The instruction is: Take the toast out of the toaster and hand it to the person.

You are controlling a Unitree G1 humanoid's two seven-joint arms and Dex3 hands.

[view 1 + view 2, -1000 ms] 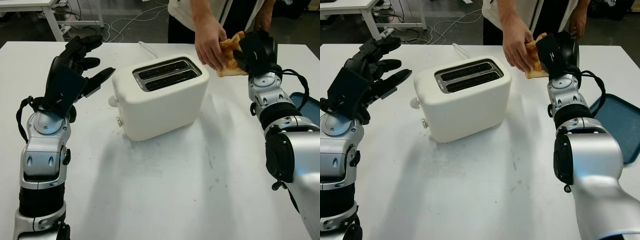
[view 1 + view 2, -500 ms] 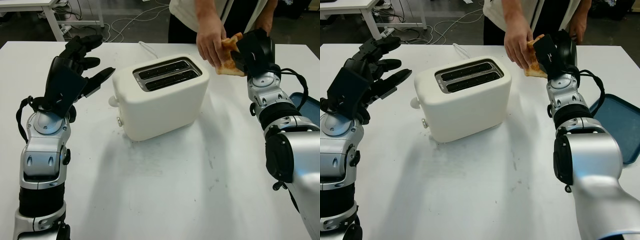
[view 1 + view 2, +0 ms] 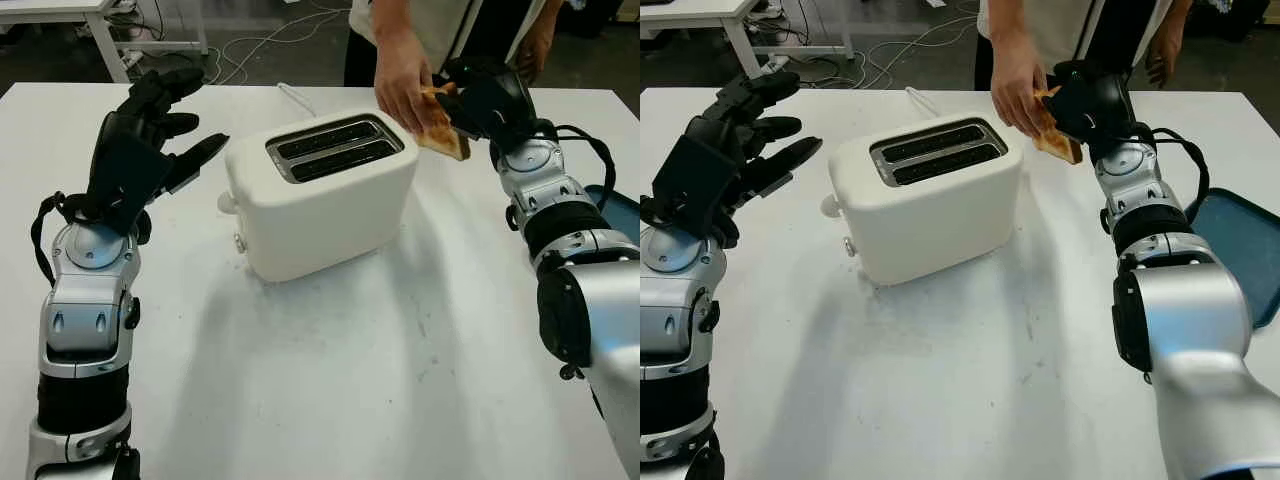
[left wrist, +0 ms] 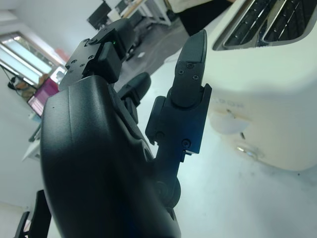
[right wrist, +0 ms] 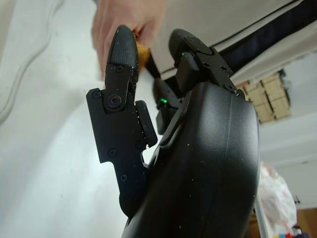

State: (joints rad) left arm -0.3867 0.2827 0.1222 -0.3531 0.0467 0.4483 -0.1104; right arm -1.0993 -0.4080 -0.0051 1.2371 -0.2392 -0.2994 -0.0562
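Handoff's basically happening rn: the black right hand (image 3: 487,98) has swung in toward the cream two-slot toaster (image 3: 322,192) vs a sec ago, and the browned slice of toast (image 3: 438,128) sits tipped free of its opened fingers in the person's hand (image 3: 401,88), which is pinching the far edge. Both slots look empty, so imo all that's left is for the robot to draw its hand back. Left hand (image 3: 142,143) is open, holding nothing, raised over the white surface (image 3: 330,380) beside the toaster's lever end.
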